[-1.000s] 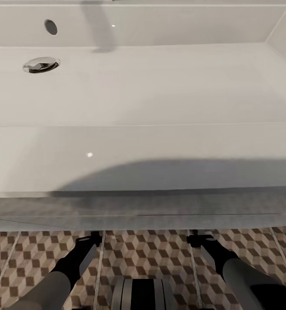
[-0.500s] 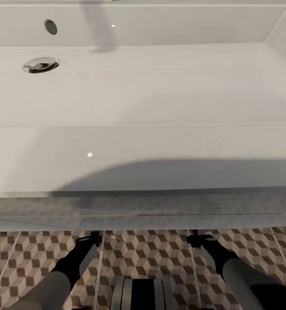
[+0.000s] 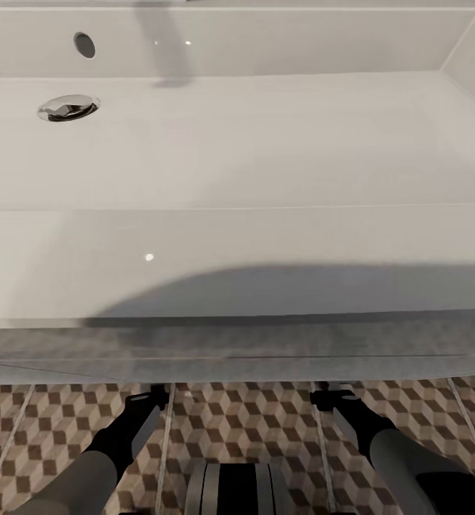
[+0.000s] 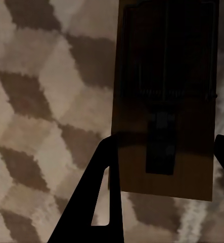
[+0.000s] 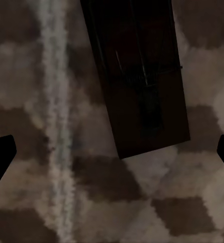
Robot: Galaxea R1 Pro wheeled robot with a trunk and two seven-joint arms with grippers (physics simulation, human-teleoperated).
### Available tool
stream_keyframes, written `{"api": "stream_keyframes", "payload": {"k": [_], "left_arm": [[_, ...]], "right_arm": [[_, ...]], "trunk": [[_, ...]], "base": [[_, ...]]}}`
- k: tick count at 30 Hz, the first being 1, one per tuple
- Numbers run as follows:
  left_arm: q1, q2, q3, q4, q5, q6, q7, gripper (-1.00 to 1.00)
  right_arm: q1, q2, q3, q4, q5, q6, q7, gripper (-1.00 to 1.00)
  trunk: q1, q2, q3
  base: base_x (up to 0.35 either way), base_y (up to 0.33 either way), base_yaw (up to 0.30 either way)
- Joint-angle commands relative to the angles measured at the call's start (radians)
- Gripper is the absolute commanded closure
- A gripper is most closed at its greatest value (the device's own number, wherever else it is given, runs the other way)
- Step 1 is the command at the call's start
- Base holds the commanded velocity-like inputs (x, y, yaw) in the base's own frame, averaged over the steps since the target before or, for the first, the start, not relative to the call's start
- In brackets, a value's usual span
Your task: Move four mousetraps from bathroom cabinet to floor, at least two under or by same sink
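Note:
In the left wrist view one mousetrap [image 4: 165, 101], a brown wooden slab with dark metal parts, lies lengthwise between my left gripper's [image 4: 165, 144] fingers, which touch both of its long edges just above the cube-patterned bathroom floor [image 4: 36, 101]. A second mousetrap [image 5: 139, 76] lies flat on the bathroom floor [image 5: 182, 202] in the right wrist view. My right gripper [image 5: 117, 147] is open wide around it, with its fingers well clear. In the head view the white bathroom sink [image 3: 266, 143] spans the picture, and both arms reach under its vanity front [image 3: 237, 343], which hides the fingers.
The chrome drain [image 3: 69, 107] and the overflow hole [image 3: 84, 44] sit at the basin's far left. My robot base [image 3: 234, 490] stands on the patterned tiles between the left arm [image 3: 119, 440] and the right arm [image 3: 380, 436]. The vanity's lower edge hangs low over both wrists.

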Motion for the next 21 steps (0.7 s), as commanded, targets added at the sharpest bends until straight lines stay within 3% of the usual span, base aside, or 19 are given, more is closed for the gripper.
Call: {"api": "stream_keyframes", "payload": {"k": [1,21], "left_arm": [[0.0,0.001,-0.008,-0.002,0.01,0.004,0.009,1.0],[0.001,-0.002,-0.009,-0.003,0.015,0.004,0.005,1.0]], "right_arm": [[0.0,0.0,0.005,-0.002,-0.002,0.007,-0.004,-1.0],[0.0,0.0,0.005,-0.002,-0.001,0.005,-0.004,-1.0]], "trunk": [[0.0,0.0,-0.001],[0.0,0.0,-0.001]], "base": [[0.0,0.0,0.0],[0.0,0.0,0.0]]}}
